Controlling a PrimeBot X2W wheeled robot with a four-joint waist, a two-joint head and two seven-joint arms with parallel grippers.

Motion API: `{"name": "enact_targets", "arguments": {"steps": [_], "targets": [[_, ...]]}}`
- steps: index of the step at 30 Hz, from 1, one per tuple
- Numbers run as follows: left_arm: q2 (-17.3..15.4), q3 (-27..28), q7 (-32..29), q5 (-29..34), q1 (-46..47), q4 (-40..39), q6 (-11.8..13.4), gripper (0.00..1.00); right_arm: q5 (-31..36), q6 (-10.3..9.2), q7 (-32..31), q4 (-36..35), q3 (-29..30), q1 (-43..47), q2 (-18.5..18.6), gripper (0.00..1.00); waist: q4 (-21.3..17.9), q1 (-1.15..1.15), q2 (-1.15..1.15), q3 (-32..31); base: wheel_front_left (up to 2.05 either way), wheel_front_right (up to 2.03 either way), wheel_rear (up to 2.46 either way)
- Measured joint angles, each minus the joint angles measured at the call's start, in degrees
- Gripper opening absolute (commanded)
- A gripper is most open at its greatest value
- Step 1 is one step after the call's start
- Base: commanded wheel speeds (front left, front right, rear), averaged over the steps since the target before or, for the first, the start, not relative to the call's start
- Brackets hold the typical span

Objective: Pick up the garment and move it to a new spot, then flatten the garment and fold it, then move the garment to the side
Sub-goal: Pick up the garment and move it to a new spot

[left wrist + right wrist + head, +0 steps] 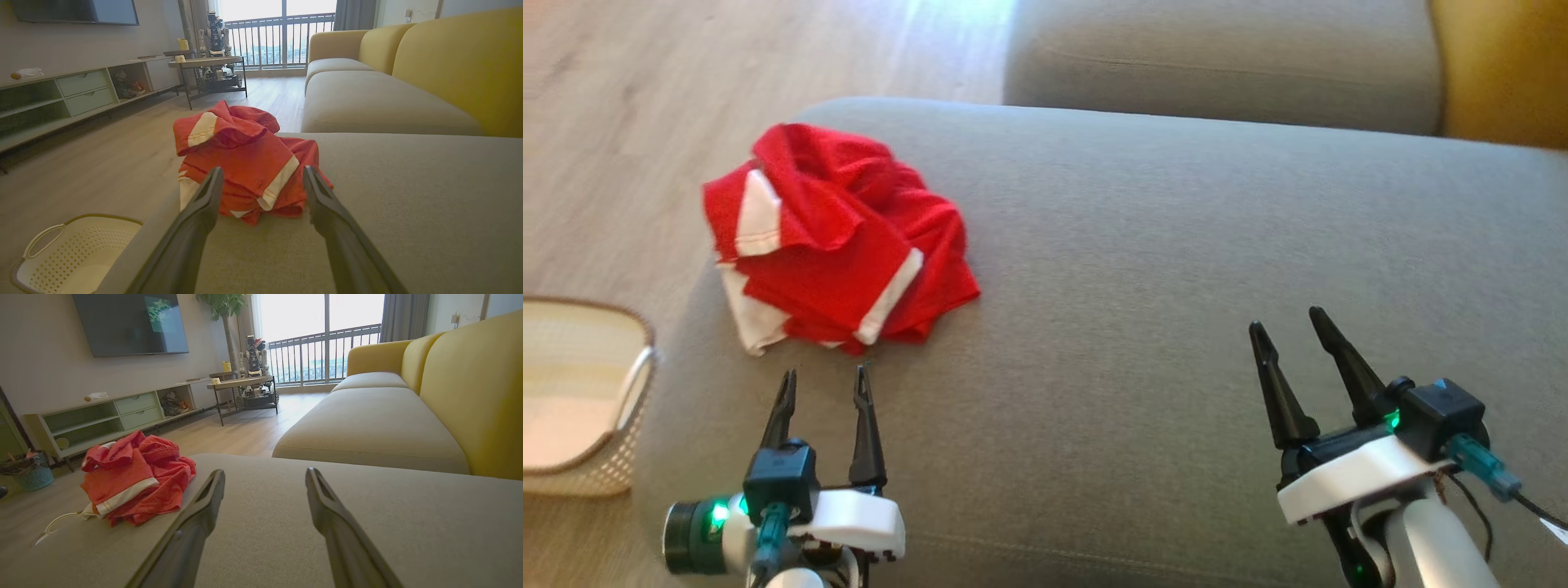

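Note:
A crumpled red garment (833,241) with white stripes lies in a heap near the far left corner of the grey sofa cushion (1176,269). My left gripper (825,376) stands open just short of the heap's near edge, its fingers empty and pointing at it. The left wrist view shows the garment (245,159) right beyond the spread fingertips (214,175). My right gripper (1286,318) is open and empty over bare cushion at the lower right, far from the cloth. From the right wrist the garment (135,477) lies off to the left.
A cream perforated basket (572,392) stands on the wooden floor left of the cushion (77,253). A second grey cushion (1225,57) and a yellow backrest (1503,65) lie beyond. A TV console (77,90) and a side table (212,61) stand across the room.

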State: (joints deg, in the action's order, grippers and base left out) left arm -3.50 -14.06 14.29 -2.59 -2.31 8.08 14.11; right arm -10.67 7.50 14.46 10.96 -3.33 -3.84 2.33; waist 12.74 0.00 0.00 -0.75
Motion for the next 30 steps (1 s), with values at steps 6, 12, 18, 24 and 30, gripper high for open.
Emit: {"name": "enact_targets", "arguments": {"steps": [6, 12, 18, 24, 30], "targets": [[0.07, 0.82, 0.0, -0.6, -0.64, -0.07, -0.07, 1.0, -0.98, 0.0, 0.0, 0.05, -0.81, 1.2, -0.01, 1.0, 4.78, 0.0, 0.0, -0.74, 0.0, 0.0, 0.0], [-0.03, 1.85, 0.0, -0.52, -1.37, -0.41, -0.54, 1.0, -1.49, 0.0, 0.0, 0.12, -2.12, 2.03, -0.01, 1.0, 8.86, 0.0, 0.0, -1.79, 0.0, 0.0, 0.0], [-0.2, 2.81, 0.0, -0.52, -3.1, -0.58, -1.01, 1.0, -1.9, 0.0, 0.0, 0.25, -2.93, 2.03, -0.02, 1.0, 10.91, 0.0, 0.0, -2.4, 0.0, 0.0, 0.0], [-0.2, 3.88, 0.0, -0.52, -3.42, -0.9, -1.01, 1.0, -1.99, 0.0, 0.0, 0.45, -3.37, 2.03, -0.02, 1.0, 10.44, 0.0, 0.0, -2.47, 0.0, 0.0, 0.0], [-0.14, 5.67, 0.0, -0.65, -3.49, -1.36, -0.97, 1.0, -1.98, 0.0, 0.0, 0.48, -3.41, 2.04, -0.02, 1.0, 9.47, 0.0, 0.0, -2.35, 0.0, 0.0, 0.0]]}}
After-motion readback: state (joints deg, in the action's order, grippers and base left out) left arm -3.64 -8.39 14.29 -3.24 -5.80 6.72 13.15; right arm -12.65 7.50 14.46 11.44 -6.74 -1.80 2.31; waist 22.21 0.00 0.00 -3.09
